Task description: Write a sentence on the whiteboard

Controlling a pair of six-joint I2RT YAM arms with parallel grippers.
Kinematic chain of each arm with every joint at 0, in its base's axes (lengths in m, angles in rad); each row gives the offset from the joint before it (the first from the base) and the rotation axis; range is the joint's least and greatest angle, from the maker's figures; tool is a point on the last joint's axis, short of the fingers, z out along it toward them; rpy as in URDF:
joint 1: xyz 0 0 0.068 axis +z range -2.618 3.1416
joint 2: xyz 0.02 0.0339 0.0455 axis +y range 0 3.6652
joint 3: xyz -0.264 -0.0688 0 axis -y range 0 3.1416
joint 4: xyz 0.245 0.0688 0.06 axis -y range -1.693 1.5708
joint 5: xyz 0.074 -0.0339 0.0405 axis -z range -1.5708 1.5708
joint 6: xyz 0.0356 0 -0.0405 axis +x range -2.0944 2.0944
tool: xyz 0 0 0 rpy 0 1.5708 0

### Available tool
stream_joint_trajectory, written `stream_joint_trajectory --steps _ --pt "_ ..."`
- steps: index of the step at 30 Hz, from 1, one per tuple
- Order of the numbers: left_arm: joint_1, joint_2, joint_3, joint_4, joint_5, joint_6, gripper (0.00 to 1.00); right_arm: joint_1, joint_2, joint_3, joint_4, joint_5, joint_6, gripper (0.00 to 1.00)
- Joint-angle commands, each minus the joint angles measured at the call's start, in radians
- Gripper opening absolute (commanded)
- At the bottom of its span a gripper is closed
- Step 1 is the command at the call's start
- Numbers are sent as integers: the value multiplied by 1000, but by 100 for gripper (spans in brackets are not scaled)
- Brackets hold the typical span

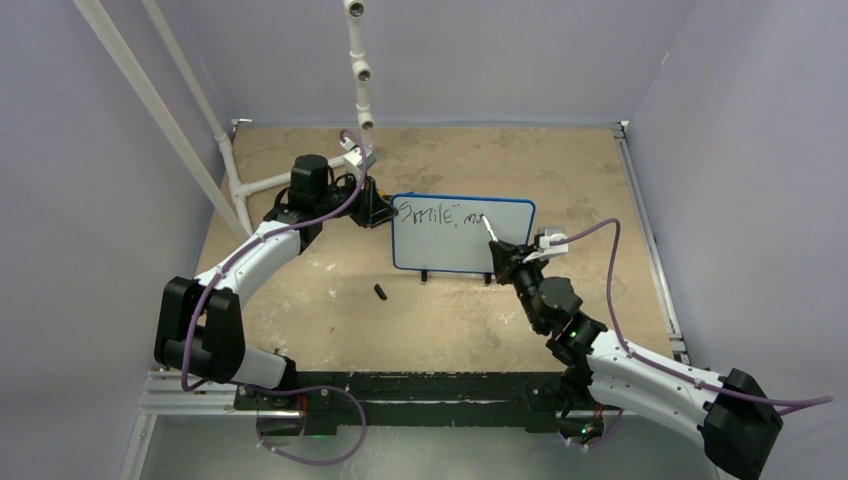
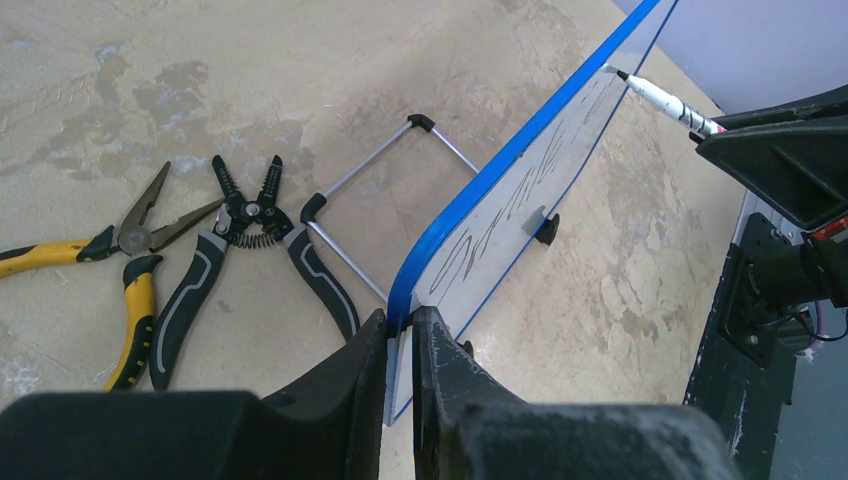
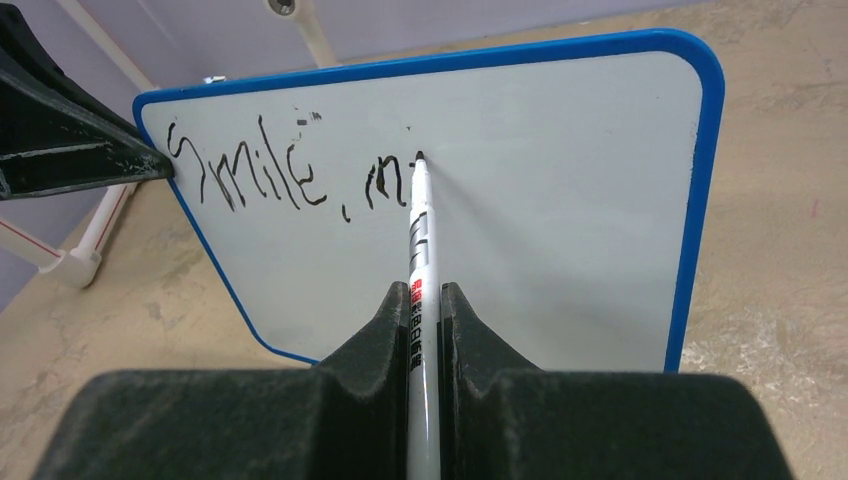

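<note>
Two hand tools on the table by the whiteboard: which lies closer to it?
The grey-and-black-handled wire stripper; the yellow-handled long-nose pliers lie beyond it, farther from the blue-framed whiteboard.

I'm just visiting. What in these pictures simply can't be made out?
- Top view: the small dark object in front of the whiteboard is too small to identify.
- Left wrist view: the board is nearly edge-on, so its writing is unreadable; the left pincer covers its gripped corner.
- Right wrist view: the right pincer hides the rear end of the marker and the board's lower edge.
</note>
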Motion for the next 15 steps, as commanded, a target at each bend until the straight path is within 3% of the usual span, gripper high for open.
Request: stream_joint_trajectory --steps 1,15 --pt "0 -36 15 18 4 25 0 -2 -8 41 39 31 -21 0" --pt "-1 -39 15 18 6 25 0 -2 -17 21 -85 3 77 0"
